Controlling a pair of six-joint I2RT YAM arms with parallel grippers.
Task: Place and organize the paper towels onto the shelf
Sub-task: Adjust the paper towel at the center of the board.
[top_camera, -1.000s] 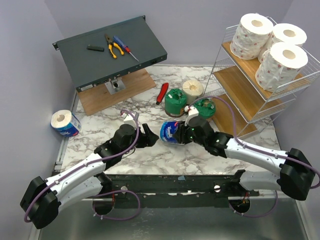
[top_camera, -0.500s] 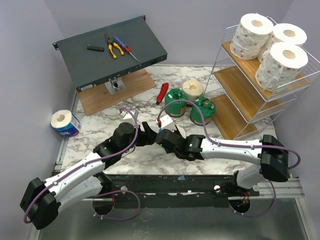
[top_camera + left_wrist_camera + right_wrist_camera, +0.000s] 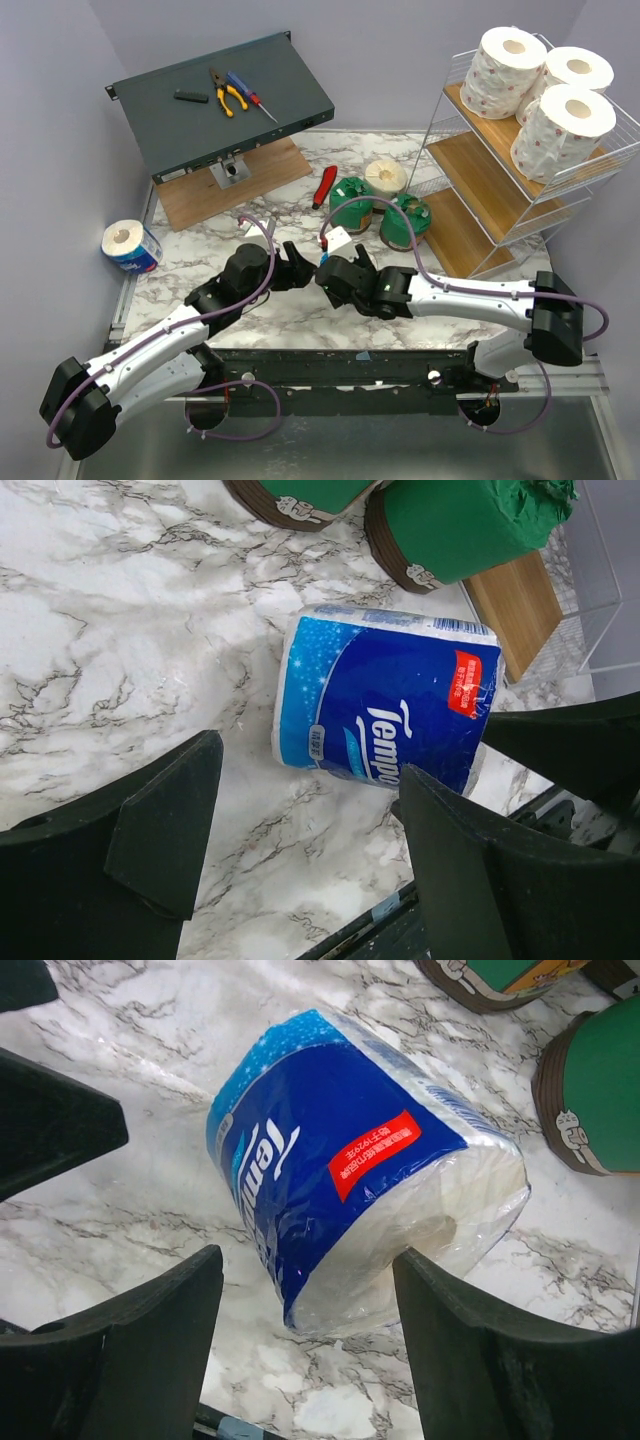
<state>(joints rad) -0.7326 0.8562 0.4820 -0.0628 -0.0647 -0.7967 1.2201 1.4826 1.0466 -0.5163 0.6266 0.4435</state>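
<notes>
The right gripper (image 3: 305, 1258) gapes wide over a glossy blue-wrapped roll (image 3: 350, 1160) lying sideways on the marble table (image 3: 200, 262), the left gripper (image 3: 308, 760) equally wide beside it. Also on the table are a second blue roll (image 3: 130, 245), two green-wrapped rolls (image 3: 352, 203) and one cream roll (image 3: 385, 177). Three pink-specked white rolls (image 3: 515, 70) sit on the top tier of the wire shelf (image 3: 485, 165).

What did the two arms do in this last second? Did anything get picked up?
The right arm turned and opened its gripper over the marble table. The right fingers now straddle the blue-wrapped roll, open and not gripping it. The left fingers, also open, barely moved. The green rolls, the other blue roll, the shelf and its three white rolls stayed put.
</notes>
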